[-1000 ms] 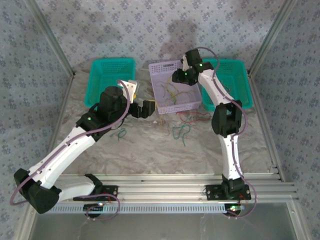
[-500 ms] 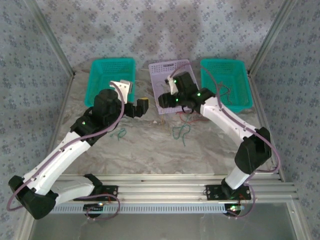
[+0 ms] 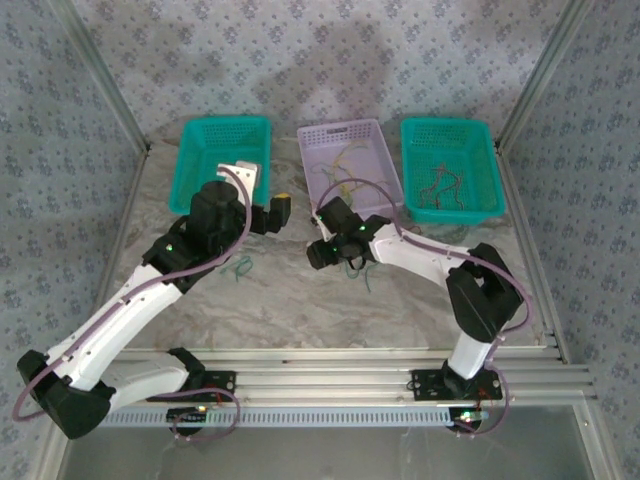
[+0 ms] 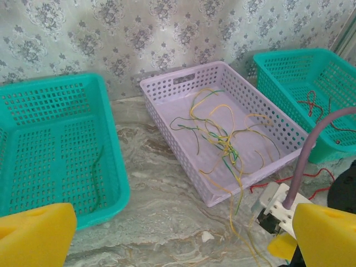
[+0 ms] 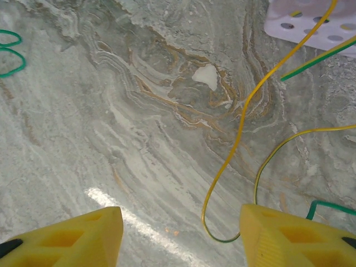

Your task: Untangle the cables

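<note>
Marbled grey tabletop (image 5: 111, 111) lies beneath the right gripper (image 5: 178, 231), jaws parted and empty, with thin yellow and green cables (image 5: 239, 118) trailing beside them. Left gripper (image 4: 181, 239), jaws spread wide, faces the perforated lilac plastic basket (image 4: 183, 78) holding the main tangle (image 4: 225, 142), set between the left teal plastic basket (image 4: 33, 100) and the right teal plastic basket (image 4: 289, 64).

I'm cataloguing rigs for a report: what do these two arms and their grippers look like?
The left arm and right arm share white links, black joints, green lights and mauve cables. Both grippers' fingers are blocky and yellow.
</note>
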Tool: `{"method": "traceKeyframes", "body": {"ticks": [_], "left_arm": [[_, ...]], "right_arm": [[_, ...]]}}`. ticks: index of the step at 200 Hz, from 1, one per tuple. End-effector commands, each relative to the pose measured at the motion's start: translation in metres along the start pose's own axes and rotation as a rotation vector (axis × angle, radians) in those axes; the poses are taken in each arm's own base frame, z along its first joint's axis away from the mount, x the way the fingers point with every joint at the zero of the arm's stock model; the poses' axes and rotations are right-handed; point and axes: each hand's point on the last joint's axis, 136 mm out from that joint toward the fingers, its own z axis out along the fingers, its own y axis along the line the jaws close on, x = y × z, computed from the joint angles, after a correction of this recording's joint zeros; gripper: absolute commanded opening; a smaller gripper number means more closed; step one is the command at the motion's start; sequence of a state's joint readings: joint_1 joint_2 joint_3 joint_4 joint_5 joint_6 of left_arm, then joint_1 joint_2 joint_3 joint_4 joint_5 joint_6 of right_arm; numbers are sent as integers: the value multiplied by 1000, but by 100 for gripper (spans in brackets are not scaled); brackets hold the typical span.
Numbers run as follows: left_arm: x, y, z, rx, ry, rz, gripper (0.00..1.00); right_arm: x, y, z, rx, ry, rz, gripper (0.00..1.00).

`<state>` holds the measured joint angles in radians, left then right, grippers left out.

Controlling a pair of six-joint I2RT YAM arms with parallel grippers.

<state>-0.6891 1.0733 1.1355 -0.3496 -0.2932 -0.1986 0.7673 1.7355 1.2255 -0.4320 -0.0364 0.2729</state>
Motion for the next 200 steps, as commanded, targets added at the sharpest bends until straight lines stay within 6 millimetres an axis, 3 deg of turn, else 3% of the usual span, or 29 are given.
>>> {"method": "traceKeyframes", "body": {"ticks": [1, 54, 91, 121, 143, 168, 200], "left_arm": [[-2, 2, -6, -20, -11, 34, 100], [-1, 0, -5, -28, -9, 68, 100], [1, 0, -5, -34, -8, 79, 100], [1, 0, -4, -35, -4, 83, 100], [1, 1, -4, -36, -4, 84, 100], [1, 1, -4, -38, -5, 87, 100], [2, 1, -4, -39, -3, 91, 100]], "right_arm": [[10, -10, 22, 41, 40, 23, 59], [17, -24, 49, 56, 93, 55, 52], [17, -25, 54, 43, 95, 75, 29], [1, -22, 35, 37, 43, 69, 9], [-17, -22, 13, 37, -18, 63, 0], [-42, -28, -13, 24, -97, 88, 0], [-78, -52, -38, 13, -185, 139, 0]]}}
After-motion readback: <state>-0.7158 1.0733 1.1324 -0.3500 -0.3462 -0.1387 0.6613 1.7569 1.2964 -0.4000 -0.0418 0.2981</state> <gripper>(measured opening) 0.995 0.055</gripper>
